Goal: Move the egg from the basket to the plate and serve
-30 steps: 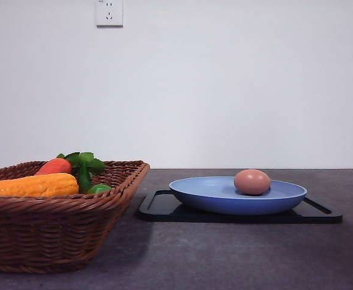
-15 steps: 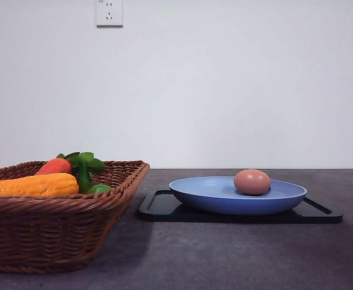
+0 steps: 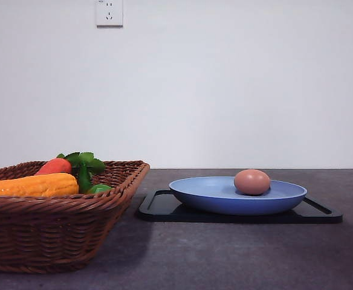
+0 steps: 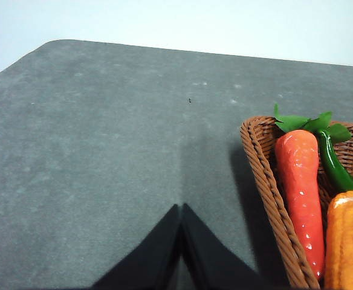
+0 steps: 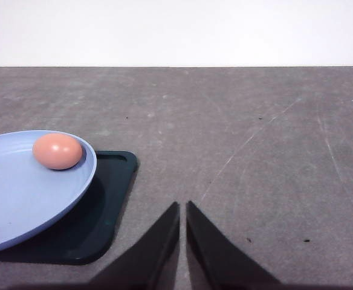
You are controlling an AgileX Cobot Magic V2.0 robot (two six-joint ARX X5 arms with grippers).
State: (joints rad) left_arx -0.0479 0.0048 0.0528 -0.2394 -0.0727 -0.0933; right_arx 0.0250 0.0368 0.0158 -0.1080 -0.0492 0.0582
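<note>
Egg (image 3: 252, 182) lies on plate (image 3: 225, 202), outside basket (image 3: 55, 232): transfer done, maybe serving left. Both pincers, left (image 4: 181, 241) & right (image 5: 182, 238), clenched, empty.

Left gripper (image 4: 181, 241): two dark fingers pressed together, tips touching, holding nothing, poised above the table surface. Right gripper (image 5: 182, 232): dark fingers nearly together, a thin gap between them, holding nothing, also above the table surface.
</note>
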